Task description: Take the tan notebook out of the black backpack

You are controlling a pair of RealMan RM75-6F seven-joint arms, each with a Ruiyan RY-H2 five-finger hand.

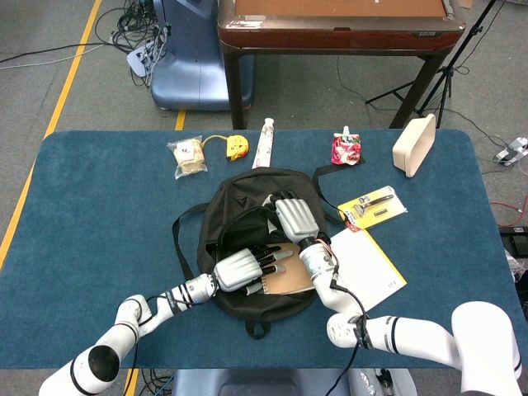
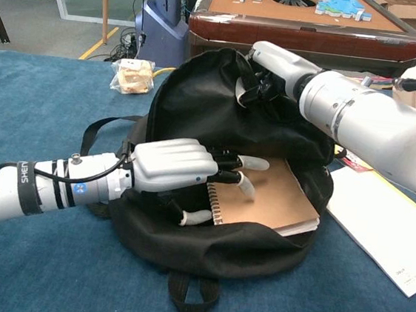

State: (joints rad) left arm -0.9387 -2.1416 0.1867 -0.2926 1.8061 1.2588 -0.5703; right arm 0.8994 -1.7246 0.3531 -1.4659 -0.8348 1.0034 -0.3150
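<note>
Notebook point(image 2: 266, 200) flat, spiral edge leftward; left hand point(image 2: 173, 169) reaches over it; right hand point(image 2: 265, 72) grips backpack point(image 2: 199, 103).

Bright, even light; sharp frames

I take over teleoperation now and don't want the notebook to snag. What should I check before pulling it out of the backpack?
1. Backpack mouth held open by the right hand: ok.
2. Left hand on the notebook: fingers lie over its spiral edge; a firm grip: cannot tell.
3. Notebook free of the bag: not ok, its lower edge sits behind the front lip.
4. Landing space on the table to the robot's left: ok.
5. White paper stays clear of the pull: ok.
</note>
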